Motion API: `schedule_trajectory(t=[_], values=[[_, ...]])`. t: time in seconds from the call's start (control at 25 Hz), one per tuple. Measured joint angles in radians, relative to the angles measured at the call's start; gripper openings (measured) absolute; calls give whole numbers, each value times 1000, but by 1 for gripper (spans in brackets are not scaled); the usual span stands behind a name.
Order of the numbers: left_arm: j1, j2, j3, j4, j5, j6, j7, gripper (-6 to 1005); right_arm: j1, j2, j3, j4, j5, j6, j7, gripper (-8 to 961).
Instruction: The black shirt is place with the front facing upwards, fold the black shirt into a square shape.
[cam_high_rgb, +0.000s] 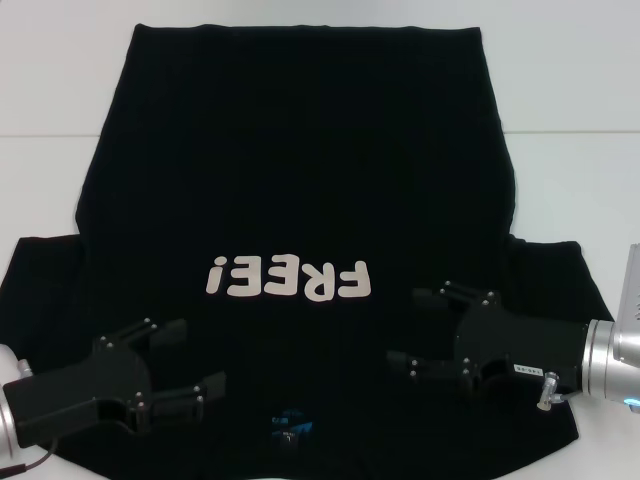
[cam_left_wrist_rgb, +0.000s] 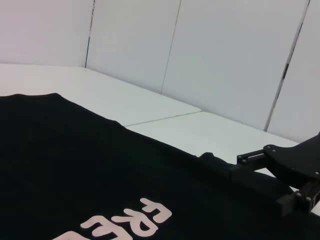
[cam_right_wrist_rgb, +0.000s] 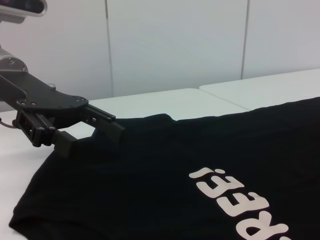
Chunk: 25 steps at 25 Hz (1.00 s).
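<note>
Left gripper (cam_high_rgb: 185, 360) at 7 o'clock over the collar end, fingers spread, pinching nothing. Right gripper (cam_high_rgb: 430, 330) at 4 o'clock, likewise spread and empty, both aimed inward above the cloth. Black shirt (cam_high_rgb: 290, 160) flat on white table (cam_high_rgb: 570, 120), front up, lettering (cam_high_rgb: 290, 280) showing, sleeves out at 3 and 9 o'clock. No fold made yet; every fold apparently remaining.

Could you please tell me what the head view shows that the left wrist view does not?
Only the head view shows the whole black shirt spread flat, its blue neck label, the full FREE! lettering and the open left gripper. Only the left wrist view shows the wall panels behind the white table. Both show the shirt, part of the lettering, and the open right gripper.
</note>
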Motion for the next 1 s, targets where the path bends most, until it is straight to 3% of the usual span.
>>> schedule_trajectory(t=[0.4, 0.56, 0.76, 1.0], values=[[0, 1, -2, 0, 0, 2, -7, 947, 0, 1, 0, 1, 0, 0, 4, 926], [-9, 7, -36, 1, 0, 10, -157, 946, 0, 2, 0, 4, 0, 0, 4, 926], [-51, 65, -102, 2, 27, 16, -623, 946, 0, 2, 0, 9, 0, 3, 7, 926], [-76, 126, -212, 32, 118, 65, -978, 946, 0, 2, 0, 11, -1, 5, 9, 926]])
